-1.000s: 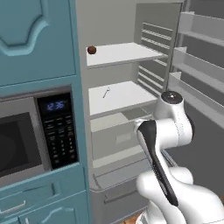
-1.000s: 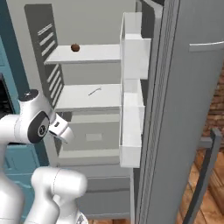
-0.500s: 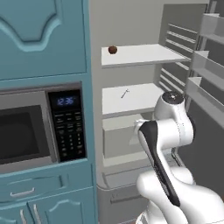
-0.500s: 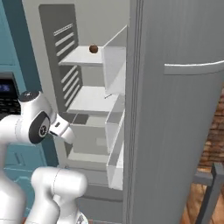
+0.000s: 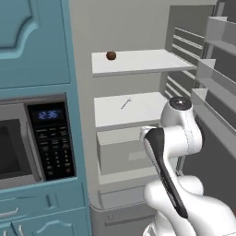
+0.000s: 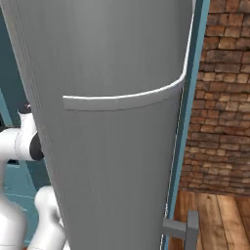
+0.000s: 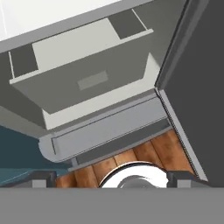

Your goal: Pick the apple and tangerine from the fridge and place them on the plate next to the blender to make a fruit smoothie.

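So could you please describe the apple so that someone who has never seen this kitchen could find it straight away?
Look into the open grey fridge, right of the teal cabinet with the microwave. On its top pale shelf, toward the back on the left, sits the apple. It is a small round dark reddish-brown fruit, alone on that shelf; the shelf below holds just a thin pale sliver.

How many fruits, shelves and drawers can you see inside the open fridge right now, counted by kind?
Apple, dark reddish-brown, on the upper shelf: 1
Pale flat shelves, the upper one and the lower shelf: 2
Grey drawer under the lower shelf: 1
Small thin item on the lower shelf, too small to identify: 1
Total: 5
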{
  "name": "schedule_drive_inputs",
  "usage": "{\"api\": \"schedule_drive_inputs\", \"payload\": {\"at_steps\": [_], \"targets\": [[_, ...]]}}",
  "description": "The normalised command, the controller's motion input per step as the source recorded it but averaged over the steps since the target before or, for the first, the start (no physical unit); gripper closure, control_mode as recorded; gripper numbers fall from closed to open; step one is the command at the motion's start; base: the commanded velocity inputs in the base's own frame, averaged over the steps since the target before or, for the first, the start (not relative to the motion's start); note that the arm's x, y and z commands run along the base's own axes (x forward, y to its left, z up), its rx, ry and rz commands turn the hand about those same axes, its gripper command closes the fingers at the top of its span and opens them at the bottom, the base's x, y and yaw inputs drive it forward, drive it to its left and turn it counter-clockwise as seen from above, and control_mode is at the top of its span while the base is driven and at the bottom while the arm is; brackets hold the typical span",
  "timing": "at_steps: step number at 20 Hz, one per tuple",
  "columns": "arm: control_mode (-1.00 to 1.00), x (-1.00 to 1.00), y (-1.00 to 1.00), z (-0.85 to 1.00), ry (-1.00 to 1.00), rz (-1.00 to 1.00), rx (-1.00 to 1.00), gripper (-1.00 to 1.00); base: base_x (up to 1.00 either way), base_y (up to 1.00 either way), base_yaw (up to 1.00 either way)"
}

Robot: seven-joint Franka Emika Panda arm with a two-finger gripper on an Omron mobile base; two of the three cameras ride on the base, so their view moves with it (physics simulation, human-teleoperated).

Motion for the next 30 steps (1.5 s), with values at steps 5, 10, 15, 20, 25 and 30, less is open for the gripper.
{"api": "schedule_drive_inputs", "payload": {"at_steps": [5,10,15,20,25,30], "targets": [[1.00,0.00,0.00,0.00,0.00,0.00,0.00,-1.00,0.87,-0.06,0.04],[-1.00,0.15,0.00,0.76,-0.27,0.17,-0.14,-1.00,0.00,0.00,0.00],[-1.00,-0.16,-0.01,1.00,-0.47,0.28,-0.20,-1.00,0.00,0.00,0.00],[-1.00,0.00,0.00,1.00,-0.29,0.25,-0.12,-1.00,0.00,0.00,0.00],[-1.00,0.00,0.00,1.00,-0.02,0.24,-0.05,-1.00,0.00,0.00,0.00],[-1.00,0.03,0.00,0.86,0.04,0.14,0.00,-1.00,0.00,0.00,0.00]]}}
